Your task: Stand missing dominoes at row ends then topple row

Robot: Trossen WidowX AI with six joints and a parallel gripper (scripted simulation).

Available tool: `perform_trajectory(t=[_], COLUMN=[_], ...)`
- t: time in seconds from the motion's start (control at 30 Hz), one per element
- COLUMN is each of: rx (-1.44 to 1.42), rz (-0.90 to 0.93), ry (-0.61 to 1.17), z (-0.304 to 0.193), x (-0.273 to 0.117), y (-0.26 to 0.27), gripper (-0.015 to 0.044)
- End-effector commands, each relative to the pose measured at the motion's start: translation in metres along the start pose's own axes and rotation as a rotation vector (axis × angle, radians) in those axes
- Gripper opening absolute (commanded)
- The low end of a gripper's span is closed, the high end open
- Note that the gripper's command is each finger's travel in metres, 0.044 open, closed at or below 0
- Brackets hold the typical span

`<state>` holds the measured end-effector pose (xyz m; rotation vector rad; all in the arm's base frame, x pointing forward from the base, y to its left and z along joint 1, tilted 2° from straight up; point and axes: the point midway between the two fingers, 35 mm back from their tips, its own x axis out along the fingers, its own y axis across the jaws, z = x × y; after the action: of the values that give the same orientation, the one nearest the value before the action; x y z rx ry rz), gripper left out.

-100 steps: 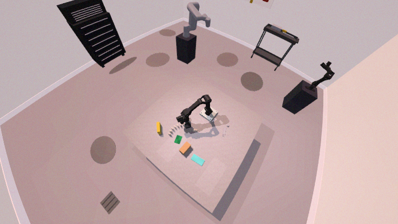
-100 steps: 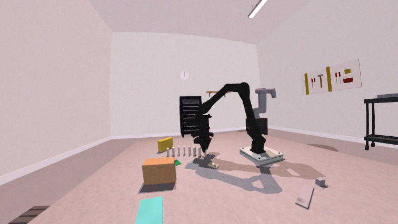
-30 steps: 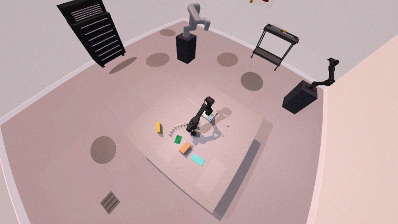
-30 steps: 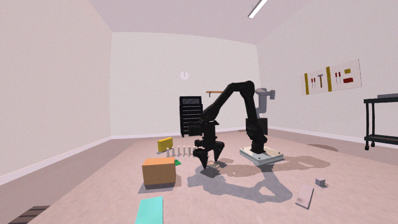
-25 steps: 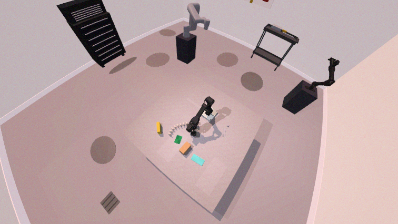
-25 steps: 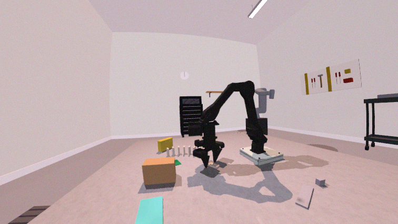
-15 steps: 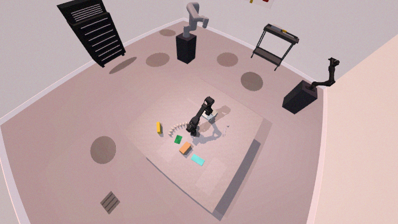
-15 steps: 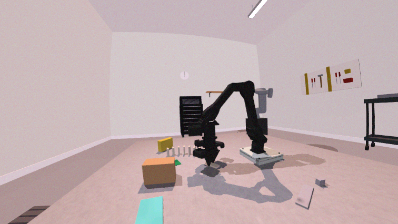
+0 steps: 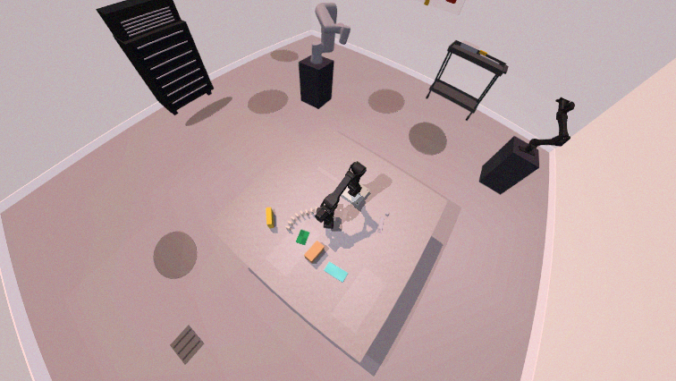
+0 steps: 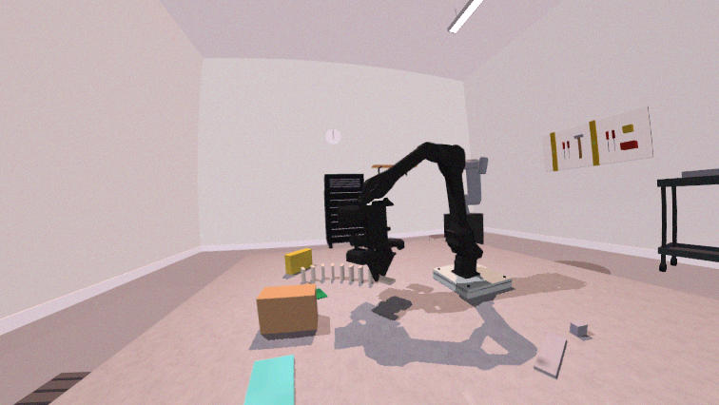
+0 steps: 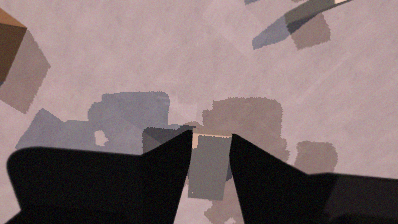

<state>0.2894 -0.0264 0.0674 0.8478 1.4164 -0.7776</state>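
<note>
A row of several small pale dominoes [image 9: 299, 217] [image 10: 334, 272] stands in a slightly curved line on the floor mat. My gripper [image 9: 327, 223] [image 10: 380, 274] [image 11: 211, 138] is at the row's near end, close to the last standing domino. It is shut on a domino [image 11: 210, 165], which shows in the wrist view as a grey, shadowed slab with a pale top edge between the two black fingers. In the top and exterior views the fingers hide the held domino. A pale slab [image 10: 551, 355] lies tilted on the floor far to the right.
An orange box [image 9: 314, 251] [image 10: 286, 316] [image 11: 10, 45], a yellow block [image 9: 269, 215] [image 10: 298, 260], a green flat piece [image 9: 302, 237] and a cyan flat piece [image 9: 335, 272] [image 10: 270, 380] lie around the row. A small grey cube [image 10: 578, 329] sits right. The arm's base [image 10: 472, 282] stands behind.
</note>
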Motion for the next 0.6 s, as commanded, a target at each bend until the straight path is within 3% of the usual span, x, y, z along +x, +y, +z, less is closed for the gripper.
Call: perform_trajectory(t=[0.0,0.17,0.33,0.57], rx=[-0.005,-0.005,-0.026,-0.845], rz=[0.015,0.015,0.015,0.013], ry=[-0.010,-0.011,-0.011,-0.015], z=[0.002,0.004,0.003,-0.041], x=[-0.040,-0.099,-0.106,-0.107], y=[0.002,0.002,0.003,0.042], gripper=[0.0107,0.0107,0.0107,0.0107])
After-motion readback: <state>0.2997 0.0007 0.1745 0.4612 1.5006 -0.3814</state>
